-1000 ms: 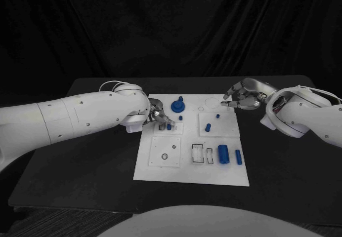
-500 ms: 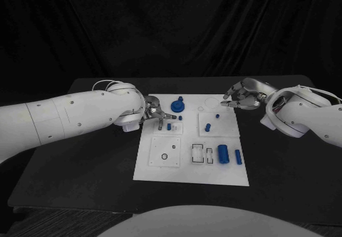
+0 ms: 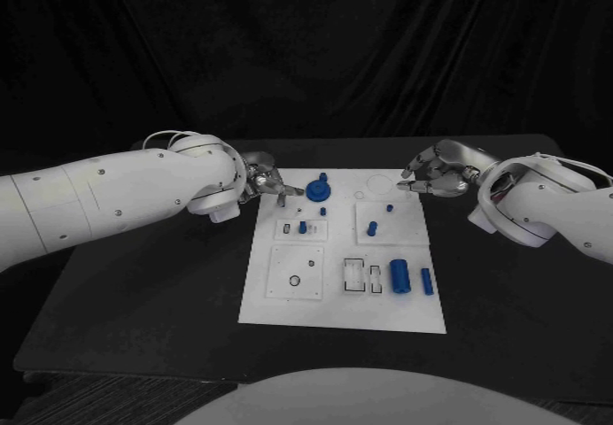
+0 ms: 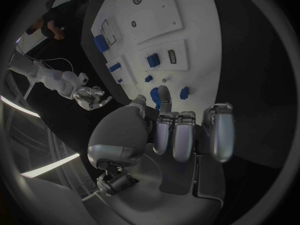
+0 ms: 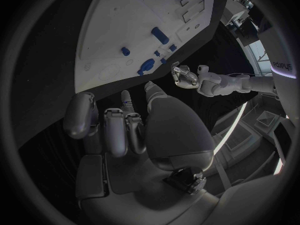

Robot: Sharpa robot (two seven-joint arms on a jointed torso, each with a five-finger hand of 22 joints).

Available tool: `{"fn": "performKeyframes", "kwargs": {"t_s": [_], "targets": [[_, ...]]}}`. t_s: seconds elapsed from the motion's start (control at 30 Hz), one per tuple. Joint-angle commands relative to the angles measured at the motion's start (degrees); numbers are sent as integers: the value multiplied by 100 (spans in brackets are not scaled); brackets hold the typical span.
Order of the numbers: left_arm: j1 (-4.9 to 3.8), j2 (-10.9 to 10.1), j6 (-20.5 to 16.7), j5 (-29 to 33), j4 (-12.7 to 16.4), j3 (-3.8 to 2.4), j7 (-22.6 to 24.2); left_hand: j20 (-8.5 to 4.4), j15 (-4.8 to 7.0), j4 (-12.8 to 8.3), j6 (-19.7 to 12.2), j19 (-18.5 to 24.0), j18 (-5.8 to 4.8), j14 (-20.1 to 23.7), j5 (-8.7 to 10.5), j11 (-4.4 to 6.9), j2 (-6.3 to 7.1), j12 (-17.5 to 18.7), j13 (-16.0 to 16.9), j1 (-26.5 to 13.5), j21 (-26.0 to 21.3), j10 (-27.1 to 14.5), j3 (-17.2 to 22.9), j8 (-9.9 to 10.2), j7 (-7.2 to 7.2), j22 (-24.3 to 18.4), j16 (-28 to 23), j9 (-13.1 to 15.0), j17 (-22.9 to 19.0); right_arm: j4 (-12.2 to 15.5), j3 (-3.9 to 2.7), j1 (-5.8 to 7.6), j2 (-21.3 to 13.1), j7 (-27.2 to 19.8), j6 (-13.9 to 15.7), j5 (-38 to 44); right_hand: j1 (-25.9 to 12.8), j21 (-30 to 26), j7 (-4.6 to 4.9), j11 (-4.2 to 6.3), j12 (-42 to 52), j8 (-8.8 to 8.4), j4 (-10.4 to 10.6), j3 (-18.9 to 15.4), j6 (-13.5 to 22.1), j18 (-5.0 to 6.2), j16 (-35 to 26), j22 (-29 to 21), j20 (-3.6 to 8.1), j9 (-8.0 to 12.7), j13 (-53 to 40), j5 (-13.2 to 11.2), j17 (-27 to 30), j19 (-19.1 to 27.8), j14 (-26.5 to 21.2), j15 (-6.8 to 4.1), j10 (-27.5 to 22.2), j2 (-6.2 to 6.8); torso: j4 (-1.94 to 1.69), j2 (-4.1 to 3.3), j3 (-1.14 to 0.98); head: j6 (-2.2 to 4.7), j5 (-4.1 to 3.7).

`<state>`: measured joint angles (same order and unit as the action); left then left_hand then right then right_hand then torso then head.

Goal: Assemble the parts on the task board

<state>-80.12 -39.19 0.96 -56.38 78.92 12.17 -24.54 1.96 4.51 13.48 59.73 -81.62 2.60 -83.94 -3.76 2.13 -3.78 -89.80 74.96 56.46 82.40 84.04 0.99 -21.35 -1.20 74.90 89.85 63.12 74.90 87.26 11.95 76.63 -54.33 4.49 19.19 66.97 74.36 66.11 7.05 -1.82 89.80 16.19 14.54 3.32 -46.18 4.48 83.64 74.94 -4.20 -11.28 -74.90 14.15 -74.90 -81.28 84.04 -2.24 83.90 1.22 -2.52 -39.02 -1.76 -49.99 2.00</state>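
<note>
Both hands hover at the far corners of the task board, each with nothing in its fingers.

From the head camera, the left hand sits at the board's far left edge, fingers narrow and curled in toward the round blue part; the left wrist camera shows those fingers bunched above the board with nothing between them, as far as the fisheye allows. The right hand hangs off the far right corner, curled likewise; its wrist camera shows fingers folded on nothing. Blue pegs stand mid-board, and a blue cylinder lies near the right edge.
</note>
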Motion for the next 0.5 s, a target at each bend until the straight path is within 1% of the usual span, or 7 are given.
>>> {"fn": "performKeyframes", "kwargs": {"t_s": [0.03, 0.1, 0.23, 0.37, 0.5], "targets": [[-70, -36, 73, -22, -66, -6, 2, -3, 13, -32, -56, -53, -3, -606, -24, 24, 6, -20, 1504, 66, 1, 596, -15, -14, -2, 944, 15, 31, 1510, 18, -4, -12, -15, 113, -17, 8, 11, -39, 1, -32, 20, -3, -1, -27, -24, 72, -35, 746, 0, 7, -1510, 39, -758, 53, 410, 29, 610, 11, -2, 1, -1, -1, 1], [-91, -39, 141, -87, -138, -6, -30, -3, 13, -28, -62, -59, -5, -606, -20, 23, 10, -20, 1504, 69, 6, 596, -21, -17, -3, 948, 15, 38, 1510, 16, -4, -12, -11, 116, -19, 8, 11, -39, 1, -32, 20, -3, -1, -27, -24, 72, -35, 746, 0, 7, -1510, 39, -758, 53, 410, 29, 610, 11, 0, -1, 0, -1, 5], [-117, 31, 264, -184, -387, -6, -37, -2, 12, -6, -68, -72, -8, -606, -4, 23, 26, -20, 1504, 91, 14, 596, -59, -70, -1, 960, 15, 106, 1510, 15, -4, -12, 1, 114, -23, 8, 11, -39, 1, -32, 20, -3, -1, -27, -24, 72, -35, 746, 0, 7, -1510, 39, -758, 53, 410, 29, 610, 11, -2, -2, 1, -1, 15], [-126, 158, 440, -222, -678, -6, -54, -2, 11, 13, -86, -58, -3, -606, 10, 21, 28, -20, 1504, 91, -2, 596, -80, -91, -4, 953, 15, 142, 1510, 15, -4, -12, 6, 111, -32, 8, 13, -40, 0, -30, 20, -3, 0, -28, -24, 72, -34, 745, 0, 7, -1510, 44, -759, 51, 411, 28, 610, 10, 1, -1, -1, -1, 22], [-125, 302, 587, -237, -946, -5, -29, 1, 5, 46, -138, -45, 1, -606, 28, 13, 25, -20, 1504, 85, -18, 596, -110, -99, -14, 946, 15, 181, 1510, 9, -4, -13, 14, 102, -35, 8, 14, -45, 0, -30, 20, -3, -1, -27, -25, 73, -34, 744, 0, 8, -1510, 45, -759, 53, 411, 27, 610, 9, -9, -1, -4, -1, 9]]}}
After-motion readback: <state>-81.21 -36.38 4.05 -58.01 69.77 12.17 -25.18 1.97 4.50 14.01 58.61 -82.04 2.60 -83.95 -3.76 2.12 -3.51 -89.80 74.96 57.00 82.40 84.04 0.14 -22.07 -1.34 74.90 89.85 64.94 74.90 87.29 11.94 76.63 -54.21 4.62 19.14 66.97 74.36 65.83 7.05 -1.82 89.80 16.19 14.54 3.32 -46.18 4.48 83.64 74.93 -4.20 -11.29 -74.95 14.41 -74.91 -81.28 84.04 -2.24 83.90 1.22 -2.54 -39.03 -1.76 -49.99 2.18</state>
